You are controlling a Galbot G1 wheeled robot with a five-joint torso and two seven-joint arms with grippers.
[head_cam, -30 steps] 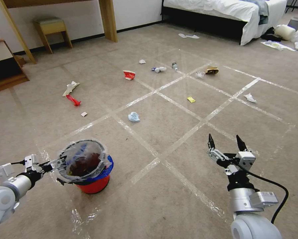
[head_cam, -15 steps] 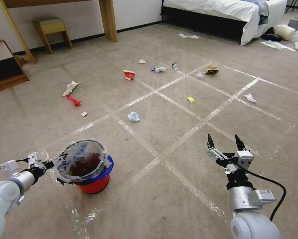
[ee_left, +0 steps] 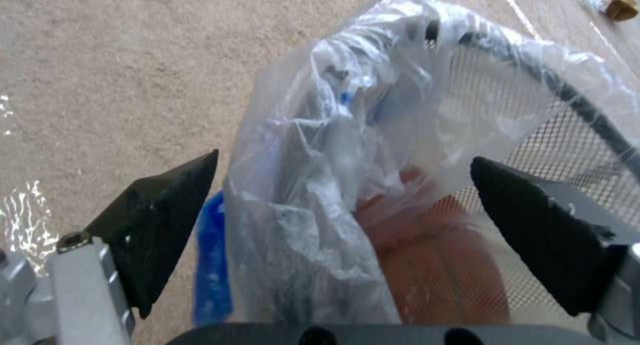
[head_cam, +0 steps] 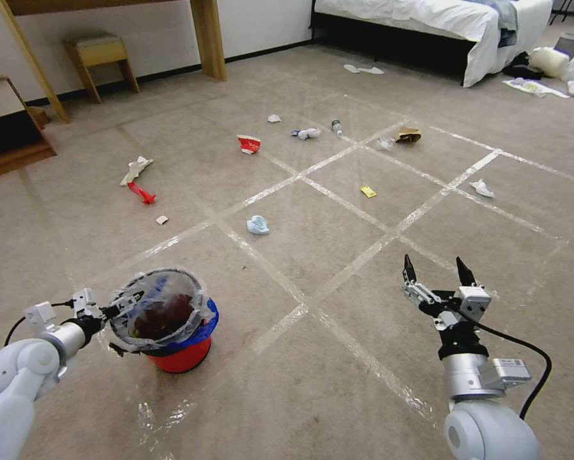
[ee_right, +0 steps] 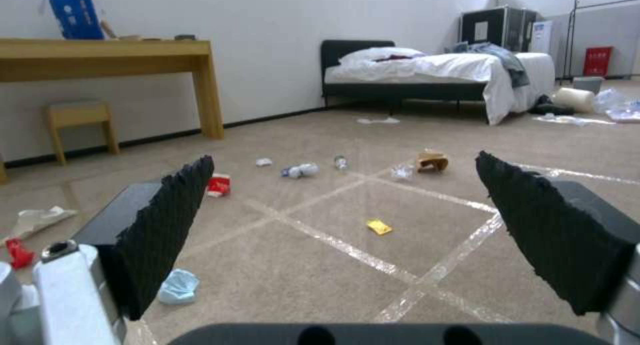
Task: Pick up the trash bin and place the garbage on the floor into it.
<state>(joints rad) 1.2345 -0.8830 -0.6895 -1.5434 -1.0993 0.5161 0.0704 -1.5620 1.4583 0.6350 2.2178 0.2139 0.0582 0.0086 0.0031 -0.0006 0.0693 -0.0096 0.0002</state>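
The trash bin, red with a blue rim and a crinkled clear bag, stands on the taped carpet floor at the near left. My left gripper is open at its left rim. In the left wrist view the left gripper has a finger on either side of the bag-covered rim. My right gripper hangs open over bare carpet at the near right. Garbage lies farther off: a blue wad, a red-white cup, a bottle, a yellow wrapper, a brown paper bag and a tissue.
A red scrap and white paper lie at the left. A bed stands at the back right with white slippers before it. A stool, a desk leg and a low wooden unit line the back left.
My left gripper has moved right toward the bin, and its fingers now reach the bagged rim. The right gripper has dipped slightly. The bin has not moved.
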